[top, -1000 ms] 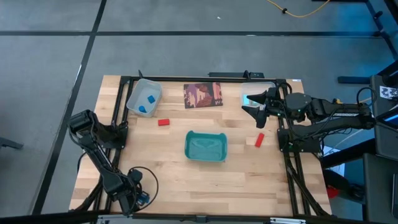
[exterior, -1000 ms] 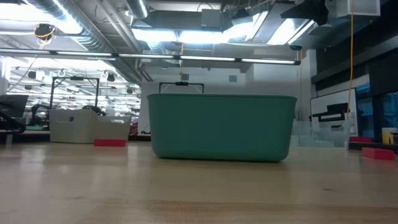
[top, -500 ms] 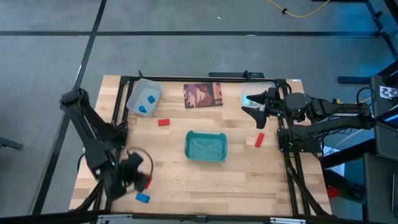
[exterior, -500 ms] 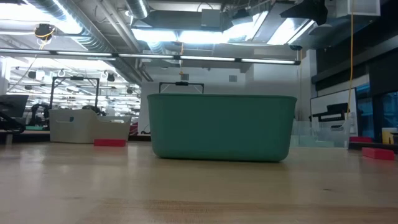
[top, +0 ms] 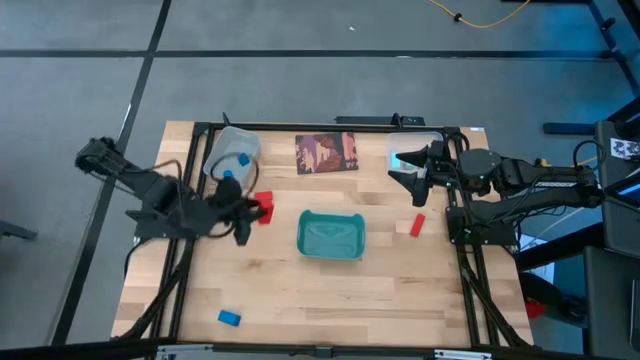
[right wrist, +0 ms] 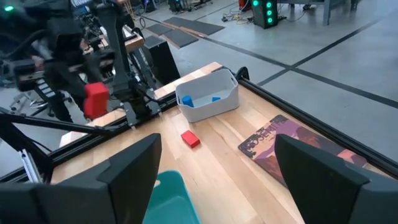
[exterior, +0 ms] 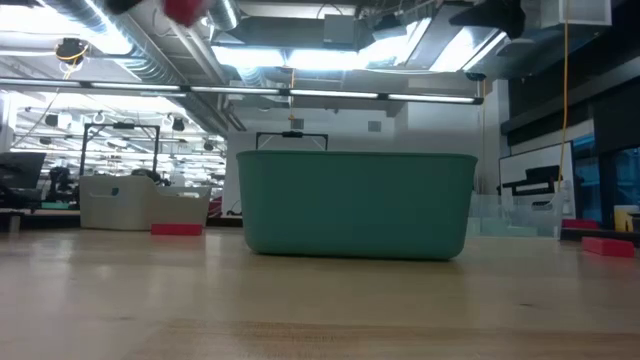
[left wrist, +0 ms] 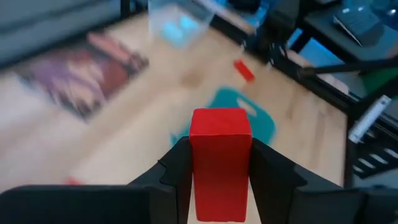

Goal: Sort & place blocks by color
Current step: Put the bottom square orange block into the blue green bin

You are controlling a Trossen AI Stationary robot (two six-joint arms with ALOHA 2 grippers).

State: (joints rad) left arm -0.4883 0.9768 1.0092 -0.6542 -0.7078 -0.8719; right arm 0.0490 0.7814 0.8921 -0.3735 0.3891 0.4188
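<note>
Left gripper [top: 255, 208] clamped a red block [left wrist: 220, 163] above the desk [top: 400, 290], best carried level over the teal tray [top: 331, 236]; right gripper [top: 410, 172] waited wide open.

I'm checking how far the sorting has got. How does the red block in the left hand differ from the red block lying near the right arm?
The red block in the left hand is clamped between the fingers and lifted off the wood; the red block near the right arm lies flat on the table, untouched. The held one hangs left of the teal tray, the lying one right of it. Both are red.
</note>
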